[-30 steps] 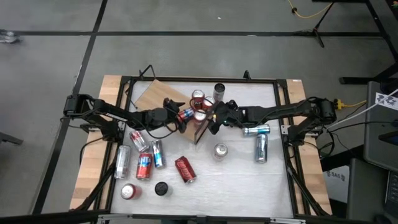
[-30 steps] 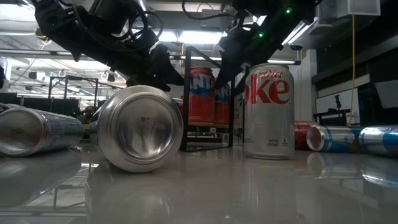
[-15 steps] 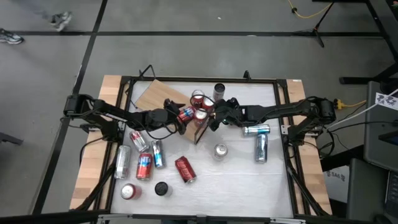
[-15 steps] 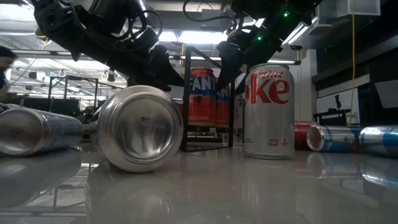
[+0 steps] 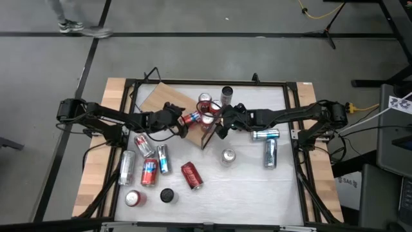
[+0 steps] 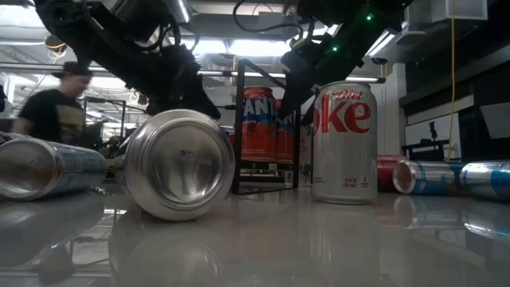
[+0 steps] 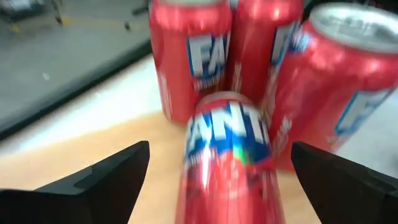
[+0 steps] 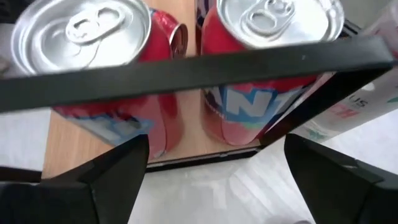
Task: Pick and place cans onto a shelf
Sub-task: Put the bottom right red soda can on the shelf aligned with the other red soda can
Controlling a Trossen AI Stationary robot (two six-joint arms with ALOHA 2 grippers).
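The shelf (image 5: 161,100) is a light-brown board with a black frame (image 5: 207,136) at its right end. Three red cans (image 5: 207,108) stand on it by the frame. One more red can (image 5: 192,118) lies on its side on the board, its far end against the standing cans (image 7: 186,56). My left gripper (image 5: 178,121) is open; its fingers stand either side of the lying can (image 7: 227,162) without touching it. My right gripper (image 5: 221,125) hovers open just outside the frame's top bar (image 8: 186,70), looking down on two can tops (image 8: 81,28).
Loose cans lie at the near left (image 5: 149,169), with a standing can that looks black on top. Silver cans (image 5: 267,145) lie right of centre. A Diet Coke can (image 6: 344,142) stands near the frame, and a slim can (image 5: 226,94) stands behind the shelf. A person (image 6: 56,112) walks beyond the table.
My left gripper has drawn back a little toward the table's left edge, away from the lying red can, which stays on the board. Its fingers have stayed open. A person has walked into view behind the table.
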